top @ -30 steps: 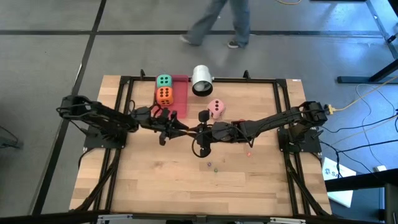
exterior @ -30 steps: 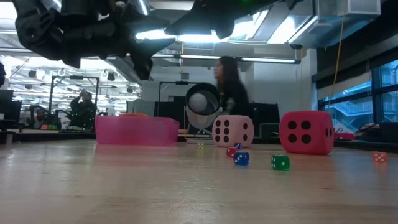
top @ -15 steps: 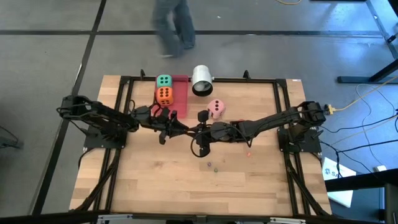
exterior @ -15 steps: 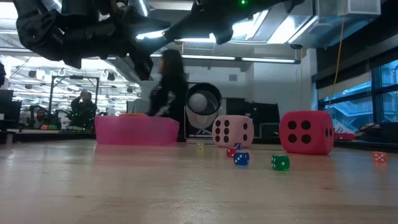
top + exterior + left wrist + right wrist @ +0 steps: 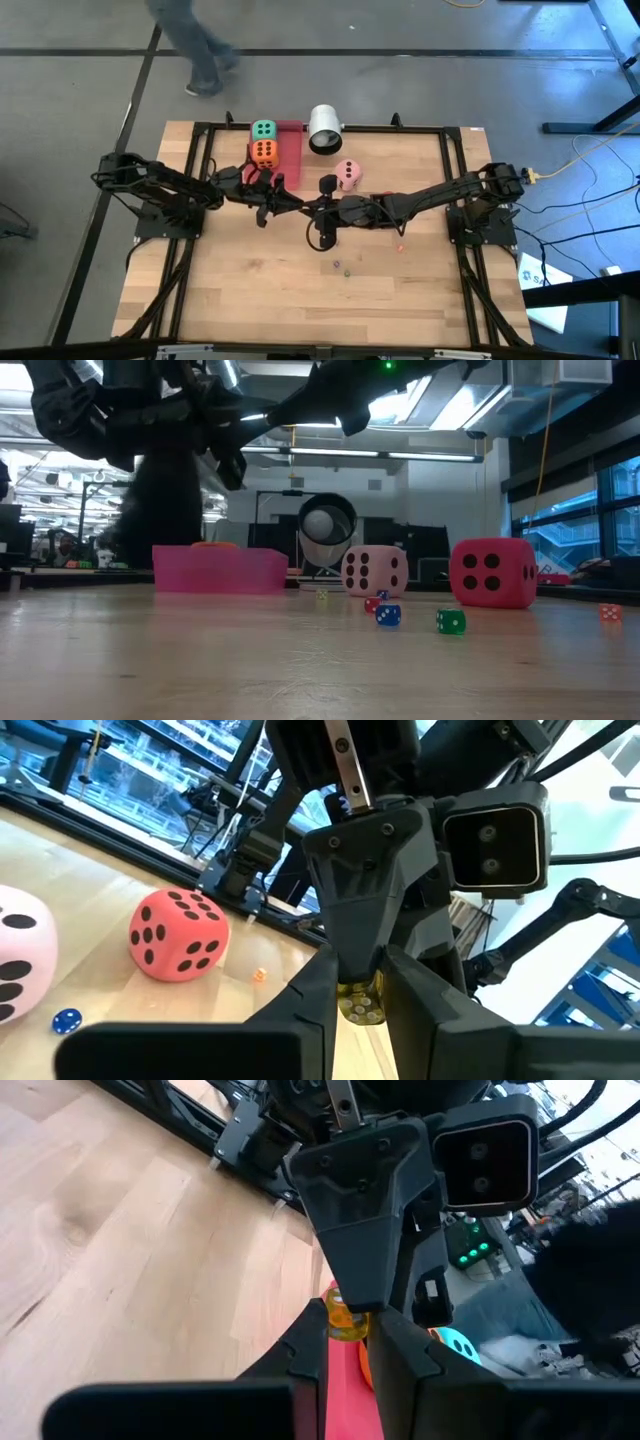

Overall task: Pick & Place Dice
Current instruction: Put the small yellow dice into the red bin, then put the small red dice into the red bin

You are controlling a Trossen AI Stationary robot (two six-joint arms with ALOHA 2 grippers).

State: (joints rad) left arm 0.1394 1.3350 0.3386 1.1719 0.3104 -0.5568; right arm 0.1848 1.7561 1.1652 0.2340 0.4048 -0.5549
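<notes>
We see both arms reaching in over the middle of the worktop (image 5: 250, 290), and the two tools meet tip to tip there, raised above the wood. The right tool (image 5: 347, 1312) is closed on a small yellow cube (image 5: 360, 1002), which sits right at the meeting point. The left tool (image 5: 358, 982) is up against the same cube from the other side, and is closing on it.

None of the large dice is in either tool. The green die (image 5: 264, 129) and the orange die (image 5: 264, 151) sit side by side, touching, in the pink tray (image 5: 290, 140) at the far edge, on the left arm's side and apart from the tools. The pink die (image 5: 347, 173) rests on the worktop near the meeting point, between it and the white cylinder (image 5: 324, 128), touching neither tool. The red die (image 5: 492, 572) stands on the worktop on the right arm's side. From above the right arm covers it, so we place it only by the low and left wrist views, where it lies below the tools and apart from them.

A few tiny dice, among them a blue one (image 5: 388, 615) and a green one (image 5: 450, 622), lie scattered on the wood in front of the pink and red dice. A person (image 5: 195, 40) walks on the floor beyond the far edge.
</notes>
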